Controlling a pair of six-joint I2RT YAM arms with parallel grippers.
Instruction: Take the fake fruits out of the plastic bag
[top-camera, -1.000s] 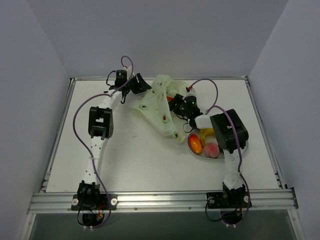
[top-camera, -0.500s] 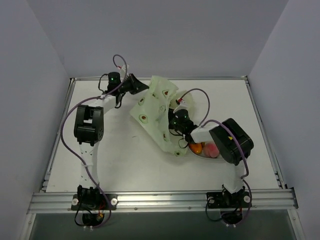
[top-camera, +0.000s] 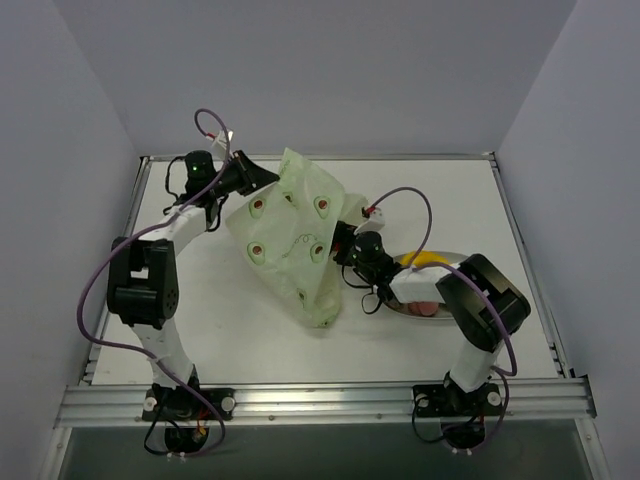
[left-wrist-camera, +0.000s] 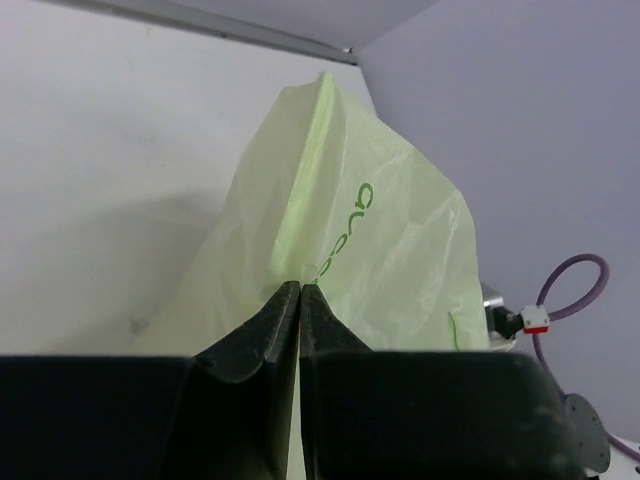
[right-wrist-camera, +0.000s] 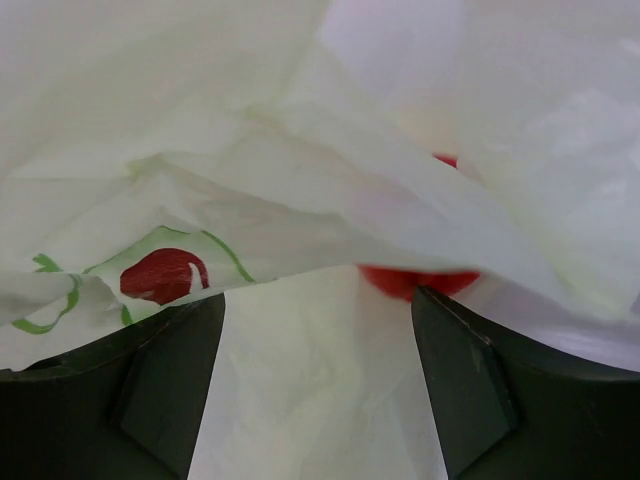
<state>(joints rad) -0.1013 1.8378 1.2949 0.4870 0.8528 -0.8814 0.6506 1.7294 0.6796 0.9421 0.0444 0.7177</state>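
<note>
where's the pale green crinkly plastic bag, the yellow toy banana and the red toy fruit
pale green crinkly plastic bag (top-camera: 290, 235): top view, middle of its printed side
yellow toy banana (top-camera: 428, 260): top view, visible curved back
red toy fruit (right-wrist-camera: 415, 281): right wrist view, strip under a bag fold

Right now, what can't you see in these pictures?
Top view: the inside of the plastic bag; its own crinkly wall hides it.
Top view: most of the plate and its fruits; the right arm covers them.
Right wrist view: most of a red thing; bag folds cover it, so which fruit is unclear.
</note>
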